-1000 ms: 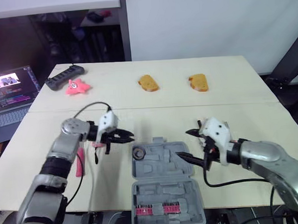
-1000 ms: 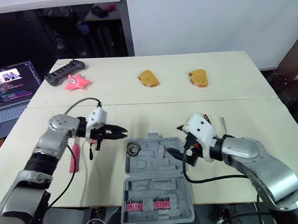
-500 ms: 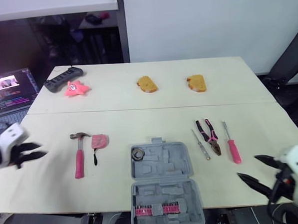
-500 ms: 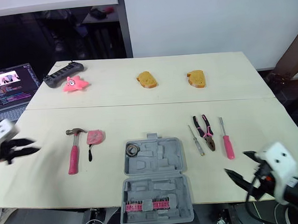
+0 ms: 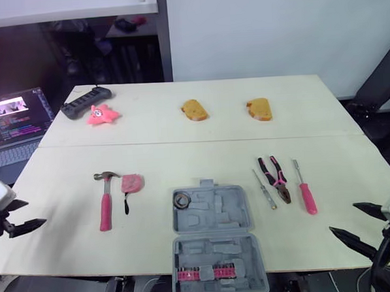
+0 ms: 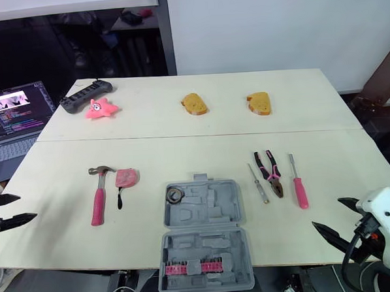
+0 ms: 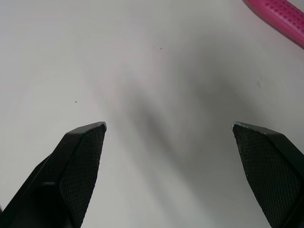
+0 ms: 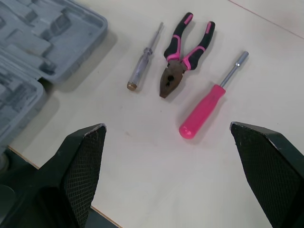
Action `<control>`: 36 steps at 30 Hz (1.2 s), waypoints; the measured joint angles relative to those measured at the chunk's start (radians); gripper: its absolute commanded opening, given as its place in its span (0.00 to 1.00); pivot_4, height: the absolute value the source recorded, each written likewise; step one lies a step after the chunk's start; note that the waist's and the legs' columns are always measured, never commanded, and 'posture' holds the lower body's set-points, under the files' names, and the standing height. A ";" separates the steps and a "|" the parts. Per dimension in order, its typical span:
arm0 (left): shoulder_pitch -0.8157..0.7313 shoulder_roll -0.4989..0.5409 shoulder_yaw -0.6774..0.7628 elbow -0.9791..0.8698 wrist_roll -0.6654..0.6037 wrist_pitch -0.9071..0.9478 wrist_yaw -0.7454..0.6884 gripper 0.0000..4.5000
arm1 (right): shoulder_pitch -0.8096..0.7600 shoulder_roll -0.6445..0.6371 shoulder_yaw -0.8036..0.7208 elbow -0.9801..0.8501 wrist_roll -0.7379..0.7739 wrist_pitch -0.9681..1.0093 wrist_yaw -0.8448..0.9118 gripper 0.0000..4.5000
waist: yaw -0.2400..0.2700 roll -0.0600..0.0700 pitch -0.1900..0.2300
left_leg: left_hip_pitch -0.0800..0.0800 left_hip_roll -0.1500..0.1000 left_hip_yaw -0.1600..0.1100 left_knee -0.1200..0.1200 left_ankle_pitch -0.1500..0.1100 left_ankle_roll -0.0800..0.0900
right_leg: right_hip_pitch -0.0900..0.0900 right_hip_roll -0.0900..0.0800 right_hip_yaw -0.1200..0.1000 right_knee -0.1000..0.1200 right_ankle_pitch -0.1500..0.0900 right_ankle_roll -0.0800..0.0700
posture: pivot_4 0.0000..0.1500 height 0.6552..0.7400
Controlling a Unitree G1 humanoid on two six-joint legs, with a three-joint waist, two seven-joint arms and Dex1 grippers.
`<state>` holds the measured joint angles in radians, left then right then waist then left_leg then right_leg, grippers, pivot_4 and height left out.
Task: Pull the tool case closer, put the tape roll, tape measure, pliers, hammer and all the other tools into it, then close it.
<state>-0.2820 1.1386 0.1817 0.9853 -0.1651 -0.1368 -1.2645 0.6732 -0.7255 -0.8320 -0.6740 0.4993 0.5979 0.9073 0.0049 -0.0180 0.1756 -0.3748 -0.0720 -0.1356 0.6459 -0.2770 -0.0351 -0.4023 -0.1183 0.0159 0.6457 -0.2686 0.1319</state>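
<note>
Tool case: the tool case [image 5: 212,217] lies open at the lower centre of the frame, near the front edge of the table [image 5: 181,124]; its near half holds a row of pink bits [image 5: 202,273]; I judge it already close enough
Tape roll: the tape roll [image 5: 181,200] appears seated in the upper left corner of the case's far half
Left of the case: the hammer [image 5: 105,206] lies apart from the case, handle running down the frame, head at the upper end; the tape measure [image 5: 131,183] sits just beside the head, between hammer and case
Right of the case: a slim screwdriver [image 5: 263,188], the pliers [image 5: 275,178] and a pink-handled driver [image 5: 304,191] lie side by side, long axes nearly straight up and down the frame
Left gripper: the left gripper [image 5: 30,213] hangs at the lower left edge of the frame; fingers spread, empty
Right gripper: the right gripper [image 5: 343,218] hangs at the lower right; fingers spread wide, empty
Deciding relation: hammer and tape measure lie right of and slightly above the left gripper, so they look like the left arm's work; the three tools on the right lie up and left of the right gripper, the pink-handled driver nearest; any grasp would likely have to close across the frame, over these upright handles
Between views: the right wrist view shows the three tools and a corner of the case ahead of the spread fingers, the pliers' handles splayed; the left wrist view shows bare table between its fingers and one end of the hammer's pink handle; the head views give the whole layout
</note>
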 measured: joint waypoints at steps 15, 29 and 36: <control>0.051 -0.352 -0.188 -0.829 -0.133 0.348 -0.017 0.87 | -0.362 -0.082 0.344 -0.134 0.111 0.191 -0.168 1.00 | 0.006 0.000 0.000 | -0.001 0.000 0.000 0.001 0.000 0.000 | 0.000 -0.001 0.001 -0.001 0.000 0.000 | 1.00 1.00; -0.156 -0.533 -0.382 -0.715 -0.049 0.328 -0.012 0.01 | -0.671 -0.077 0.771 -0.096 0.038 0.227 -0.266 1.00 | 0.003 -0.001 0.000 | -0.002 -0.001 0.000 0.002 0.000 0.000 | -0.002 0.000 0.000 -0.001 0.000 0.000 | 1.00 1.00; -0.180 -0.580 -0.402 -0.681 -0.027 0.299 -0.001 0.01 | -0.667 -0.056 0.792 -0.096 0.034 0.233 -0.304 1.00 | 0.006 -0.001 0.000 | -0.002 -0.001 0.000 0.002 0.000 0.000 | -0.002 0.000 0.000 -0.001 0.000 0.000 | 1.00 1.00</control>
<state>-0.4621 0.5590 -0.2202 0.3038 -0.1922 0.1625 -1.2652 0.0065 -0.7816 -0.0395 -0.7702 0.5331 0.8305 0.6029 0.0113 -0.0187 0.1760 -0.3772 -0.0734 -0.1358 0.6478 -0.2768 -0.0352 -0.4038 -0.1180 0.0163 0.6450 -0.2682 0.1320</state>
